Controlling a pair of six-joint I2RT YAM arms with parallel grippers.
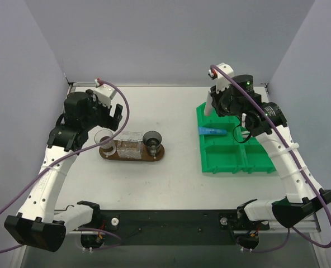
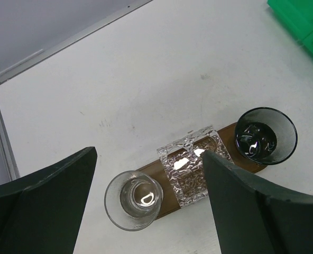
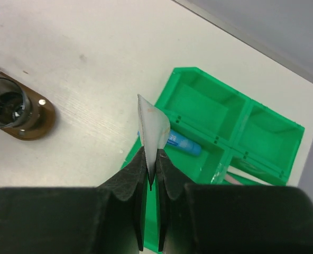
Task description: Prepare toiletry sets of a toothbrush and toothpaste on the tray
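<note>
While the right gripper is clenching a pale tube, apparently toothpaste, above the green bin for carrying across, another toothpaste is lying just beyond its fingertips; the left gripper is hovering released, the tray directly beneath.

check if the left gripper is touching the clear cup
Apart. The left wrist view shows the clear cup between the open left gripper's fingers, with clear gaps on both sides.

Glossy green plastic bin, dark smooth wooden tray — clear pebbled holder, matt white table.
</note>
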